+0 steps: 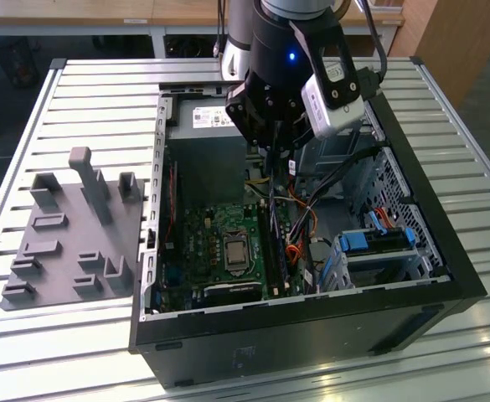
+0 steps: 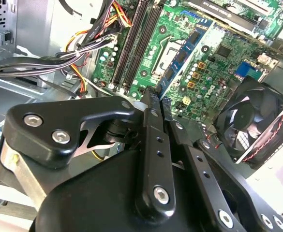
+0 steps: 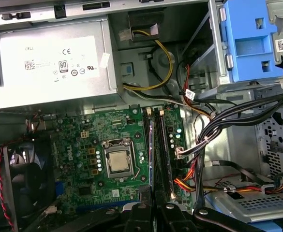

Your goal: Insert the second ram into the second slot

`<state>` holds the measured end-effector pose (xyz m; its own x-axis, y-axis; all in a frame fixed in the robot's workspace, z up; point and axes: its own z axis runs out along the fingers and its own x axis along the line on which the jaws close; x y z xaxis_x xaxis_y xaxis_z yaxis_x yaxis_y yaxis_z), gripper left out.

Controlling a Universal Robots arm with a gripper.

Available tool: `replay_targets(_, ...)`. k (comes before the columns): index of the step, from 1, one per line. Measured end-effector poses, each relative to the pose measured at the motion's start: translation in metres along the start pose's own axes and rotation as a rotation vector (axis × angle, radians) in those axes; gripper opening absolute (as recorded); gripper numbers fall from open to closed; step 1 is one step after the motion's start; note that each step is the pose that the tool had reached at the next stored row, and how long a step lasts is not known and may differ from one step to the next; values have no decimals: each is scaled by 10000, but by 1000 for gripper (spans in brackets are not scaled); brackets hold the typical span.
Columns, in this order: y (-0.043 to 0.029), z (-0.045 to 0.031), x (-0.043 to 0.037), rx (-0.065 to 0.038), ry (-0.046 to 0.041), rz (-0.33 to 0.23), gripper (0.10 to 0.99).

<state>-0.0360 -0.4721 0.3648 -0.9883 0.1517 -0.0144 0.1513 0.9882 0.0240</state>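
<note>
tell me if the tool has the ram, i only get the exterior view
Observer: Yes. In the second wrist view the tool is shut on the ram, a blue stick jutting out beyond it.
Operator: is it in a slot yet
Observer: No. There it shows in front of the CPU socket, apart from the slots.
Operator: anything close to the slots
Observer: In the first wrist view a black cable bundle runs alongside them.

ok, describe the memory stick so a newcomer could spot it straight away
Find the open black computer case; over its green motherboard hangs the gripper. The memory stick juts from between its fingers: a thin blue strip, unlike the green board and the long black slots below.
</note>
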Motion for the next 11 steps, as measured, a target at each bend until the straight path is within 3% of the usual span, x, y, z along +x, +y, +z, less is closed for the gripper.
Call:
replay_targets(6, -2, 16, 0, 1, 2, -54, 137)
replay_targets(11, -2, 23, 0, -5, 10, -411, 137)
